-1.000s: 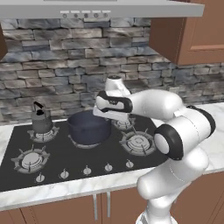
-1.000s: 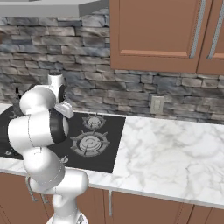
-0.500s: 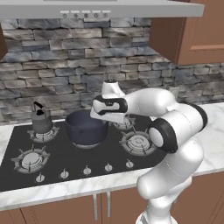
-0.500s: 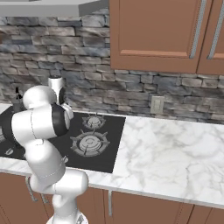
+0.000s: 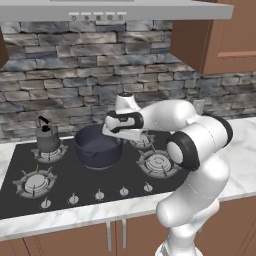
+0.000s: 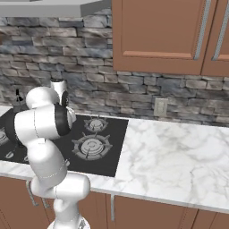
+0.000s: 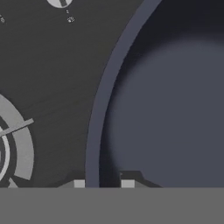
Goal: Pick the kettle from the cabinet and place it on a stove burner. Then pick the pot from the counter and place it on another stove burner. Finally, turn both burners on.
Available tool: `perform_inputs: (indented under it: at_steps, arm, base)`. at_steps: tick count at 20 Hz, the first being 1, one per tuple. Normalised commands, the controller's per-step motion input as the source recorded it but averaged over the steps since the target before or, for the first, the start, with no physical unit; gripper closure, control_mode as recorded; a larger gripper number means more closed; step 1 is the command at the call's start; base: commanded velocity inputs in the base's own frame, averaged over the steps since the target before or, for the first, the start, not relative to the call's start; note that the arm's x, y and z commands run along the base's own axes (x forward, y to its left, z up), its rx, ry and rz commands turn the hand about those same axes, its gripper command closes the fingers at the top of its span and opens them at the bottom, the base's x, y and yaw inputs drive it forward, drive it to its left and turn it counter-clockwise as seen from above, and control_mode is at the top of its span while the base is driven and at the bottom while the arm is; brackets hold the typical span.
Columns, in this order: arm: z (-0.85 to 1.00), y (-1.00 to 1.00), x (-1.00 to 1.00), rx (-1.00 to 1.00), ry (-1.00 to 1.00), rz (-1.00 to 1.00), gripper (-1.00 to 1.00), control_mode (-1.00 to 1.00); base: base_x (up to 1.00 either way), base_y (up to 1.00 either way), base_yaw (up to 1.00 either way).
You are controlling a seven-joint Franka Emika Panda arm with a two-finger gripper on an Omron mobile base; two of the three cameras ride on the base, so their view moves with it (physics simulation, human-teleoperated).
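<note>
The dark blue-black pot [image 5: 97, 145] is at the middle back of the black cooktop [image 5: 100, 175]; I cannot tell whether it rests on it. My gripper [image 5: 116, 135] comes down on its right rim and is still open. In the hand view the pot's rim [image 7: 98, 109] runs between my fingertips [image 7: 79, 183], with my gripper [image 7: 103, 183] astride it. The small grey kettle [image 5: 47, 137] stands upright on the back left burner [image 5: 50, 152]. In the right base view my arm hides the pot, and the kettle [image 6: 18, 99] peeks out behind it.
Free burners lie at the front left [image 5: 36, 182] and front right [image 5: 157, 162]. Small knobs [image 5: 99, 194] line the cooktop's front edge. White marble counter [image 6: 179, 156] stretches to the right under brown wall cabinets [image 6: 179, 36]. A stone wall backs the stove.
My hand has sunk a little and the elbow has swung, while the pot has stayed almost where it was. The kettle has not moved.
</note>
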Motion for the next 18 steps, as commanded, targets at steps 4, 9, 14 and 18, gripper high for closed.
perform_inputs:
  at_steps: [4, 9, 14, 18]
  arm:
    - [-0.07, 0.2, 0.13, 0.0, 0.0, 0.0, 1.0, -1.0]
    - [-0.06, 0.15, 0.13, 0.0, 0.0, 0.0, -1.0, -1.0]
    - [-0.01, 0.01, 0.02, 0.0, 0.04, 0.0, -1.0, -1.0]
    - [0.09, 0.0, -0.02, 0.0, 0.01, 0.0, -1.0, -1.0]
  base:
    - [0.0, 0.0, 0.0]
    - [0.0, 0.0, 0.0]
    - [0.0, 0.0, 0.0]
    - [0.0, 0.0, 0.0]
